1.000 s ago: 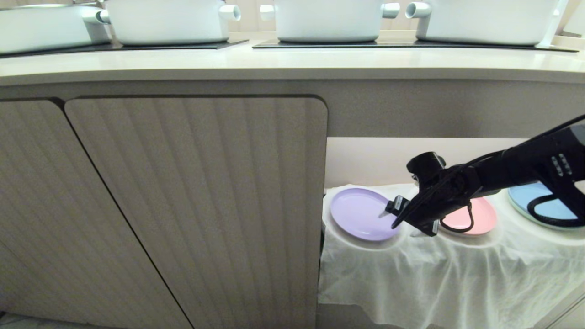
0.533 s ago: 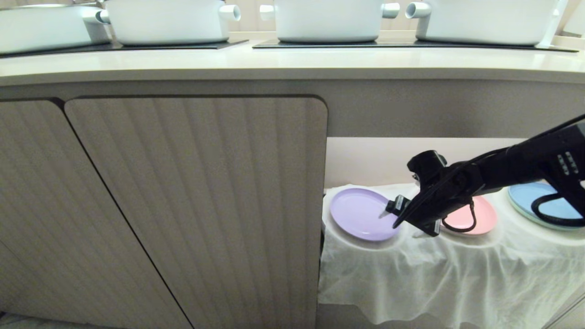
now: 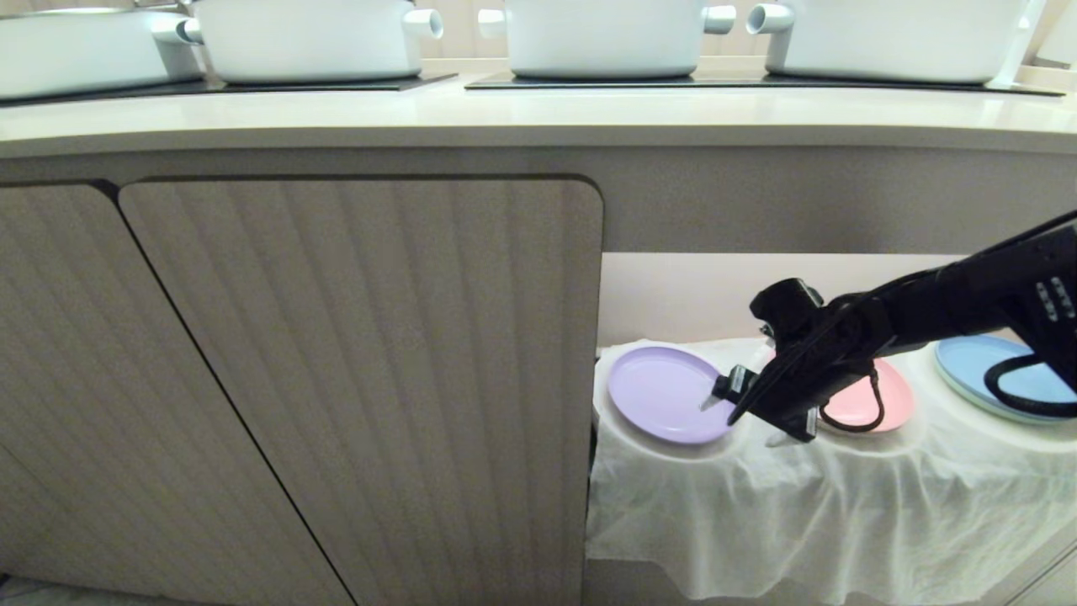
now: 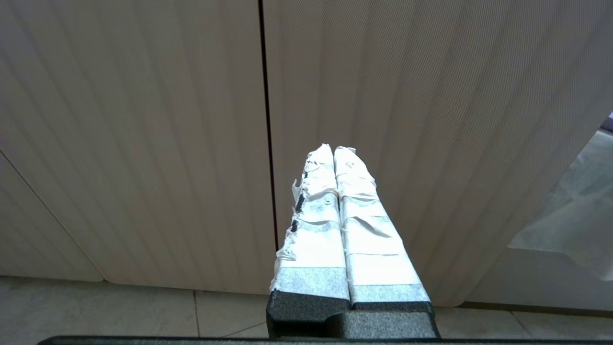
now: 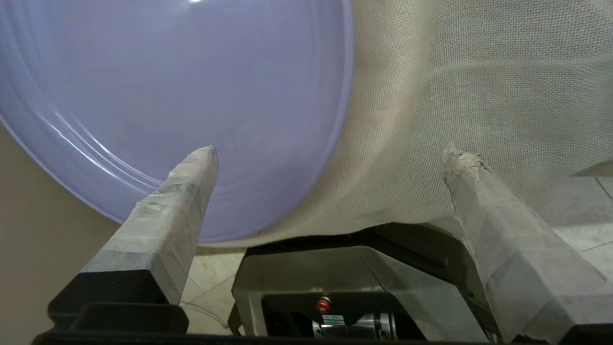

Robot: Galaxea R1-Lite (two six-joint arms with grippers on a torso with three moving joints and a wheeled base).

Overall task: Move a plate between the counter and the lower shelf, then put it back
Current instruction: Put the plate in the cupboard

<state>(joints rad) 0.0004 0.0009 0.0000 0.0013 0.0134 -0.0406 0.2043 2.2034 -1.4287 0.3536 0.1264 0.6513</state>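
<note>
The lilac plate (image 3: 660, 394) lies flat on a cloth mound at the left end of the lower shelf (image 3: 921, 442). My right gripper (image 3: 740, 422) hovers at the plate's right rim, open wide and holding nothing. One finger is over the plate and the other is over the cloth. In the right wrist view the plate (image 5: 167, 96) fills the space beyond one finger, with the right gripper (image 5: 330, 155) straddling its edge. The counter (image 3: 538, 118) runs above. My left gripper (image 4: 334, 151) is shut and empty, parked facing a cabinet door.
A pink plate (image 3: 879, 404) and a blue plate (image 3: 976, 370) sit further right on the shelf, partly behind my right arm. White pots (image 3: 606, 34) stand on the black hob panels (image 3: 740, 82). A ribbed cabinet door (image 3: 362, 379) bounds the niche on the left.
My right gripper has shifted slightly at the plate's right rim and stays open. The plate has not moved.
</note>
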